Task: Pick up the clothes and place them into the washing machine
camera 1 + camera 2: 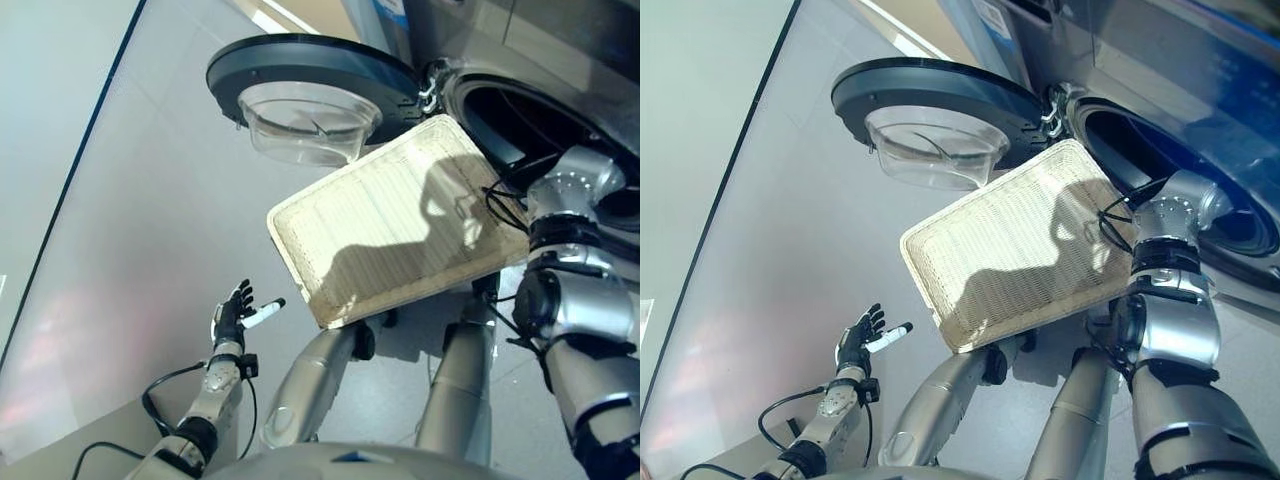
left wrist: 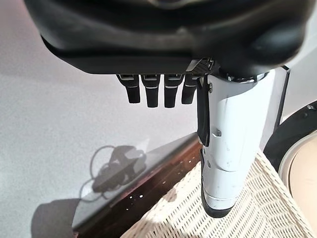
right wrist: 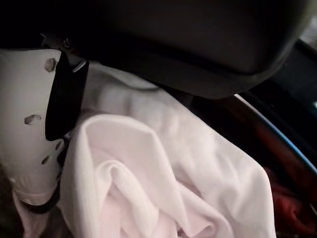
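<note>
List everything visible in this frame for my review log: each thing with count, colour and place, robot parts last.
Washing machine: one, grey, ahead of the robot, drum opening facing it.
Door: one, dark rim with clear bowl, swung open to the left of the drum.
Basket: one, cream wicker, below the opening, no clothes showing in it.
Garment: one, white, bunched right against the right robot hand at the drum mouth.
Red cloth: one patch, dark red, in the drum beyond the garment.
Floor: grey, with a dark line along its left.
Left robot hand: dark, white thumb cover, fingers straight, holding nothing, over the floor.
Right robot hand: white thumb cover against the garment; fingers hidden.
</note>
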`<state>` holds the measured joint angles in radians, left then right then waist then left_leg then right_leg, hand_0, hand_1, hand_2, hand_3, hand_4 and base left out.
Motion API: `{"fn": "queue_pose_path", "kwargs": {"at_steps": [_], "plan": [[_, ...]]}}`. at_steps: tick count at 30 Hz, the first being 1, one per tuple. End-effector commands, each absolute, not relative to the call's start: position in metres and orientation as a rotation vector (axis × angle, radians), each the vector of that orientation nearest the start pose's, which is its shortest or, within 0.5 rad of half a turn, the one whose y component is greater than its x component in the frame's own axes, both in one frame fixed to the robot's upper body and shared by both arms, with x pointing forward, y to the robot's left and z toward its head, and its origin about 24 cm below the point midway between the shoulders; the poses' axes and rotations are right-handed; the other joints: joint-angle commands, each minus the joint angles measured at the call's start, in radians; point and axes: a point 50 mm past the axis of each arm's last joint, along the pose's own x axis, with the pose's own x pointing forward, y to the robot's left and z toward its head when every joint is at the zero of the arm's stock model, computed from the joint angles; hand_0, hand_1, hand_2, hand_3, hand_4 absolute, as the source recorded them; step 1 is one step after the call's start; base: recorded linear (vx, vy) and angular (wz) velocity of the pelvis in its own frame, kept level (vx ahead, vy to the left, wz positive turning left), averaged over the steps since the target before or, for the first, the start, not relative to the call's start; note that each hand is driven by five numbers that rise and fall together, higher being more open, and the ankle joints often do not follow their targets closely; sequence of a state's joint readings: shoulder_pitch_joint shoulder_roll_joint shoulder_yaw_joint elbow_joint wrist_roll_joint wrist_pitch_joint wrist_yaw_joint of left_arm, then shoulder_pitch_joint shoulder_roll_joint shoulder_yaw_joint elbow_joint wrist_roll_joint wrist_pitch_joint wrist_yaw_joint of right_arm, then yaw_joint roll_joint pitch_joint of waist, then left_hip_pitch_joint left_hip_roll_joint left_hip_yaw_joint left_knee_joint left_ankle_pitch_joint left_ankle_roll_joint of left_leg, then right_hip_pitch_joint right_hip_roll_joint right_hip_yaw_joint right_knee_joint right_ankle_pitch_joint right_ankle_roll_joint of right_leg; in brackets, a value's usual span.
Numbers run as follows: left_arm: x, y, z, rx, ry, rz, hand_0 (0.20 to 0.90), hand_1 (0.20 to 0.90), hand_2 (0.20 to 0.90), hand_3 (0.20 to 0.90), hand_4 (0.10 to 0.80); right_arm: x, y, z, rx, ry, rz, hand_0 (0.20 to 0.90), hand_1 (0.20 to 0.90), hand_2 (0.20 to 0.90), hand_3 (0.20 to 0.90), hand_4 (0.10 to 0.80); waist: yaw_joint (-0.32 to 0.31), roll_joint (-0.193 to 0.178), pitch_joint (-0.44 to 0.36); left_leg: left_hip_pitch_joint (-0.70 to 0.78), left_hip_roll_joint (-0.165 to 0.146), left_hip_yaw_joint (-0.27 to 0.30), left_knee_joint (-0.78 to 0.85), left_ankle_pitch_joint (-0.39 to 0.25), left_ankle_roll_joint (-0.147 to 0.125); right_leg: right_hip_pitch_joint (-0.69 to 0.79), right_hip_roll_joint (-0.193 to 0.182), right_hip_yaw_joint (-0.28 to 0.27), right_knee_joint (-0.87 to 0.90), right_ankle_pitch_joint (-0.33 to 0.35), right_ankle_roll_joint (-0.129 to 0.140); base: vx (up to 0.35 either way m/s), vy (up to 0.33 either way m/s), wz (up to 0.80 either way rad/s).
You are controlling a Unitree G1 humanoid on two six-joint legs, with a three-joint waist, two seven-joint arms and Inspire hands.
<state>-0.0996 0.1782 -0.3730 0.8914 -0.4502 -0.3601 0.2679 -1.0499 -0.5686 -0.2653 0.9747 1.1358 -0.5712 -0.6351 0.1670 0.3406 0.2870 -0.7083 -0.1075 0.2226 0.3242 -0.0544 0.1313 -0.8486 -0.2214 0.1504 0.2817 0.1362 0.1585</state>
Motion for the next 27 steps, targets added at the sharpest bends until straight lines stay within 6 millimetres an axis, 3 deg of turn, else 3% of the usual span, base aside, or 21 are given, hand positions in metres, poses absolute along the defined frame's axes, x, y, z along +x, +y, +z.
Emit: {"fn": "queue_pose_path", "kwargs": {"at_steps": [1,14,16,19,22,23,25,26,27], "plan": [[0.198,0.201,-0.095,0.003,0.468,0.291,0.9,0.9,0.9,0.9,0.8,0.307,-0.34,0.383,0.804,-1.128,-0.734,0.9,0.9,0.9,0.9,0.8,-0.004,0.0,-0.085,0.042,0.039,-0.107,-0.007,-0.014,-0.129,0.114,0.023,-0.036,0.037,-0.125,-0.061,0.052,0.008,0.01],[0.189,0.199,-0.103,-0.014,0.519,0.297,0.9,0.9,0.9,0.9,0.8,0.333,-0.33,0.351,0.813,-0.94,-0.801,0.9,0.9,0.9,0.9,0.8,-0.019,-0.001,-0.096,0.114,0.033,-0.112,-0.115,0.035,-0.153,0.202,0.012,-0.064,-0.066,-0.08,-0.051,0.012,-0.007,0.02],[0.187,0.202,-0.106,0.004,0.541,0.314,0.9,0.9,0.9,0.9,0.8,0.344,-0.336,0.335,0.78,-0.795,-0.896,0.9,0.9,0.9,0.9,0.8,-0.021,-0.008,-0.092,0.122,0.036,-0.111,-0.131,0.046,-0.156,0.212,0.019,-0.068,-0.081,-0.07,-0.053,0.0,0.0,0.0],[0.185,0.203,-0.109,0.02,0.573,0.32,0.9,0.9,0.9,0.9,0.8,0.361,-0.329,0.311,0.721,-0.633,-0.912,0.9,0.9,0.9,0.9,0.8,-0.029,-0.019,-0.085,0.124,0.039,-0.108,-0.137,0.053,-0.158,0.214,0.023,-0.069,-0.086,-0.065,-0.056,-0.029,-0.044,-0.04],[0.186,0.199,-0.109,0.026,0.578,0.298,0.9,0.9,0.9,0.9,0.8,0.375,-0.325,0.274,0.657,-0.436,-0.944,0.9,0.9,0.9,0.9,0.8,-0.029,-0.022,-0.083,0.134,0.041,-0.11,-0.15,0.059,-0.16,0.23,0.024,-0.077,-0.098,-0.062,-0.057,-0.021,-0.039,0.04],[0.188,0.196,-0.108,0.023,0.567,0.288,0.9,0.9,0.9,0.9,0.8,0.379,-0.323,0.253,0.689,-0.362,-0.943,0.9,0.9,0.9,0.9,0.8,-0.022,-0.02,-0.084,0.138,0.042,-0.115,-0.151,0.062,-0.161,0.238,0.022,-0.08,-0.102,-0.06,-0.058,-0.009,-0.027,0.05],[0.188,0.196,-0.108,0.019,0.563,0.293,0.9,0.9,0.9,0.9,0.8,0.382,-0.319,0.242,0.706,-0.331,-0.943,0.9,0.9,0.9,0.9,0.8,-0.019,-0.021,-0.085,0.142,0.043,-0.118,-0.156,0.066,-0.162,0.246,0.02,-0.084,-0.108,-0.058,-0.058,-0.001,-0.01,0.02],[0.192,0.195,-0.106,0.027,0.552,0.284,0.9,0.9,0.9,0.9,0.8,0.381,-0.32,0.218,0.715,-0.252,-0.964,0.9,0.9,0.9,0.9,0.8,-0.012,-0.02,-0.087,0.145,0.043,-0.121,-0.162,0.078,-0.163,0.252,0.018,-0.09,-0.115,-0.048,-0.057,0.01,-0.04,0.03],[0.192,0.196,-0.106,0.033,0.553,0.283,0.9,0.9,0.9,0.9,0.8,0.381,-0.319,0.209,0.721,-0.224,-0.965,0.9,0.9,0.9,0.9,0.8,-0.006,-0.021,-0.092,0.154,0.042,-0.126,-0.164,0.071,-0.164,0.265,0.017,-0.094,-0.118,-0.057,-0.055,0.009,-0.035,0.05]]}}
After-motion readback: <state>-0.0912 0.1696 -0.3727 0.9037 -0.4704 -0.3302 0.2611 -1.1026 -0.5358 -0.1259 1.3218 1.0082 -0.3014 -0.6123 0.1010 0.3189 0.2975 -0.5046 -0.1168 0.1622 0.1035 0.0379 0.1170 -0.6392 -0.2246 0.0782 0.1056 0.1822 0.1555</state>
